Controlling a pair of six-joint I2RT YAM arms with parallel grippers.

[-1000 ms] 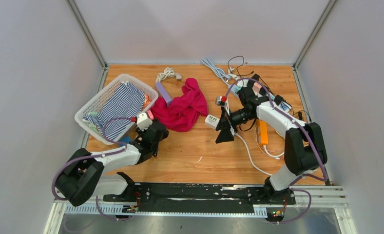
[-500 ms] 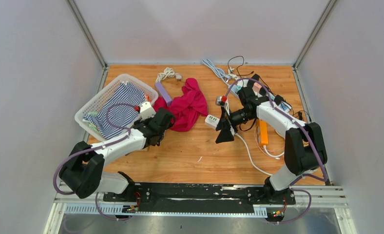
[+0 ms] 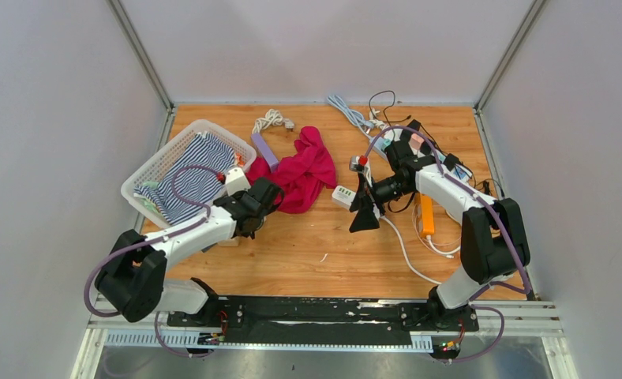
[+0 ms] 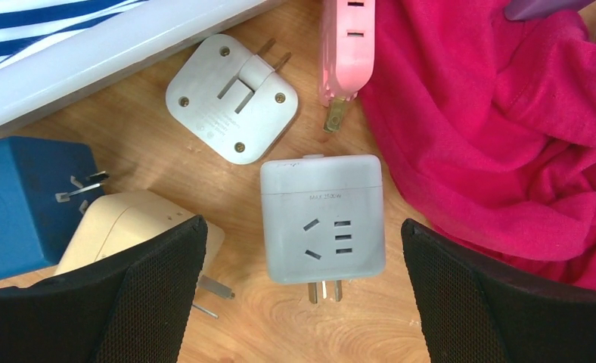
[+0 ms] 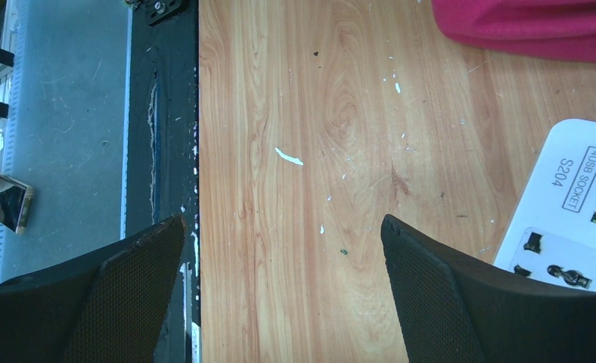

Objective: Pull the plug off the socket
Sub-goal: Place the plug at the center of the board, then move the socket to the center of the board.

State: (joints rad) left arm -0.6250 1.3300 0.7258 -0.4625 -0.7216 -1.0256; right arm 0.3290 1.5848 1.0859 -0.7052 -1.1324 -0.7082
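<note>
Left gripper [image 4: 301,225] is spread wide and holds nothing. It's low over a cluster of loose adapters on the surface [image 4: 280,325], between the basket [image 4: 121,53] and the magenta cloth [image 4: 492,128].

Grey cube adapter [image 4: 322,219] sits dead centre between my fingers, socket face up, prongs bare and pointing at me. Near it are a white flat adapter [image 4: 233,98], pink adapter [image 4: 346,53], blue cube adapter [image 4: 23,204] and cream adapter [image 4: 128,227]. All look separate; I see nothing seated in a socket here.

Right gripper [image 5: 284,223] is also spread and empty, over bare wood. The white USB power strip [image 5: 575,212] is just beside its right finger. The strip's visible outlets are empty and the rest is out of frame. The cable tangle [image 3: 387,118] behind the right arm is too cluttered to tell.

My read: the mated pair isn't confirmed yet, so I shouldn't close on anything.

How I'd do it well:
- Find a plug body actually sitting in a socket face first.
- One gripper pins the socket body flat to the surface.
- The other pinches the plug housing across its flat sides, never the cable.
- Pull straight along the prong axis with no twist, or the socket lifts with it.
- Keep my fingers clear of the cloth edge so it doesn't snag.
</note>
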